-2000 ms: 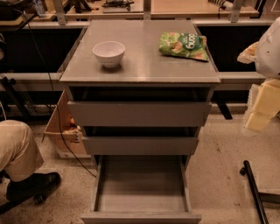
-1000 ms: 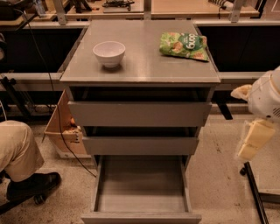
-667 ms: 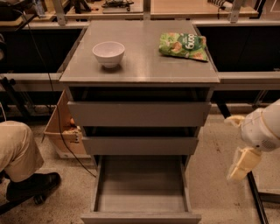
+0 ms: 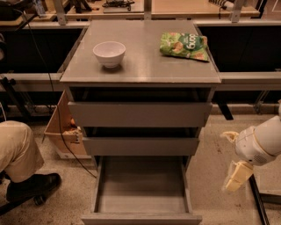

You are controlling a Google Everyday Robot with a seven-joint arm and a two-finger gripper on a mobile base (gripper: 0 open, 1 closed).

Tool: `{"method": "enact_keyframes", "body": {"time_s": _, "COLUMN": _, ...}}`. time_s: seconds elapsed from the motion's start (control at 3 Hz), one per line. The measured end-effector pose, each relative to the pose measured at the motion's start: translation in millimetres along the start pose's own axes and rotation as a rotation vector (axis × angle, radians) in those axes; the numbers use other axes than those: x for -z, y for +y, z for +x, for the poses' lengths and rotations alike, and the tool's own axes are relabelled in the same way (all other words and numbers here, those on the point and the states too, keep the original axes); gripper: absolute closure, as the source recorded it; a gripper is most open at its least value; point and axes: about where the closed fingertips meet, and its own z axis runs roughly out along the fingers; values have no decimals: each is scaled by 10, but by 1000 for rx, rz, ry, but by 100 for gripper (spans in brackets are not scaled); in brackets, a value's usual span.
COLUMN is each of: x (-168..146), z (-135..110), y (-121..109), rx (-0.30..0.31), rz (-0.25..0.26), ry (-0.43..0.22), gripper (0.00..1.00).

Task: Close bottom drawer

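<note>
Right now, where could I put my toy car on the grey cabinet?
Bare patches: the cabinet top between the white bowl and the chip bag, and its front strip. Crowding: only those two. The bottom drawer tray is bare too. The gripper hangs right of that drawer.

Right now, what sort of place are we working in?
Probably a lab or workshop: workbenches with gear behind the drawer cabinet, and a cardboard box on the bare floor. The end effector hangs to the right of the open bottom drawer.
</note>
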Motion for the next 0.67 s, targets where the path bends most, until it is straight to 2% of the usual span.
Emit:
{"method": "enact_keyframes", "body": {"time_s": 0.33, "x": -344, "z": 152, "y": 31, "rx": -2, "rz": 7, "ry": -6, "gripper": 0}}
{"method": "enact_keyframes", "body": {"time_s": 0.67, "x": -1394, "z": 617, "y": 142, "rx": -5, "rz": -4, "ry": -15, "gripper": 0}}
